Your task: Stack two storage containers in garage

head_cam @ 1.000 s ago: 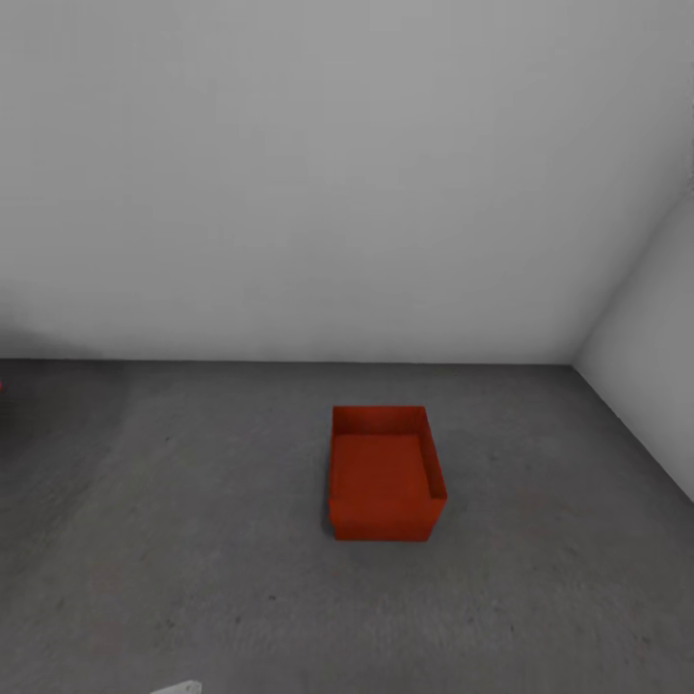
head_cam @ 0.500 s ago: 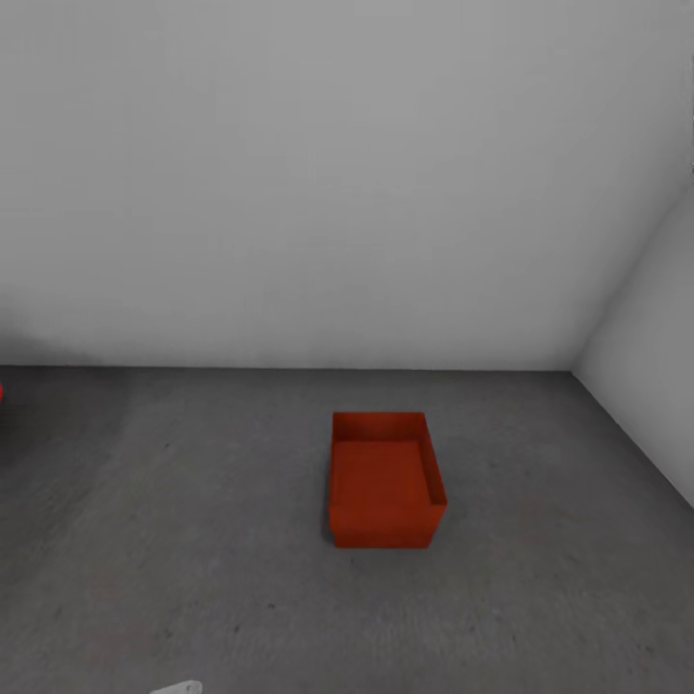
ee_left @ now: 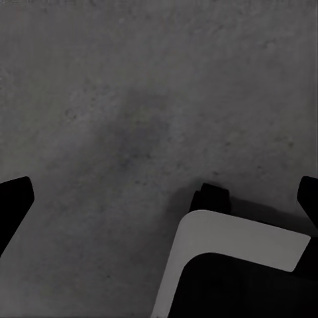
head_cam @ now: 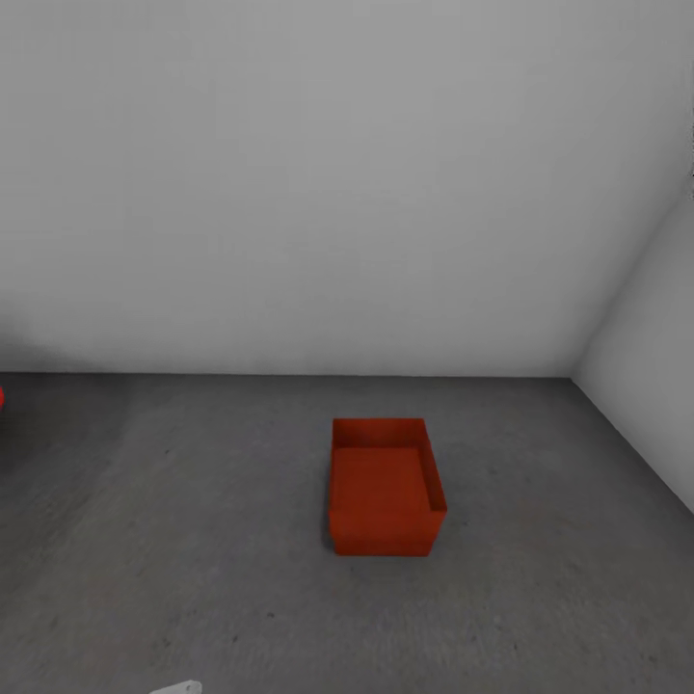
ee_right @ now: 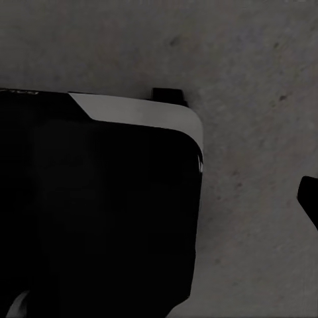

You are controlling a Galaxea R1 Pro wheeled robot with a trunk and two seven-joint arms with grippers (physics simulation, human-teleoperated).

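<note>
Left gripper (ee_left: 159, 199) spread wide, empty, above speckled concrete floor (ee_left: 132, 99); right unclear.

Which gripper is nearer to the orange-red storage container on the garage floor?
Probably the right, marginally: the storage container sits ahead, slightly right of centre. The left gripper and right gripper both hang over floor beside the robot's base, well back from it.

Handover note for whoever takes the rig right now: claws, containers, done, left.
Left claw: open, empty, fingertips wide apart over bare concrete.
Right claw: one fingertip in view, state unclear, nothing seen in it.
One orange-red storage container sits upright and empty on the garage floor, ahead of the robot near the pale wall.
Done: bottom container placed.
Left: bring the second container and stack it on this one.
</note>
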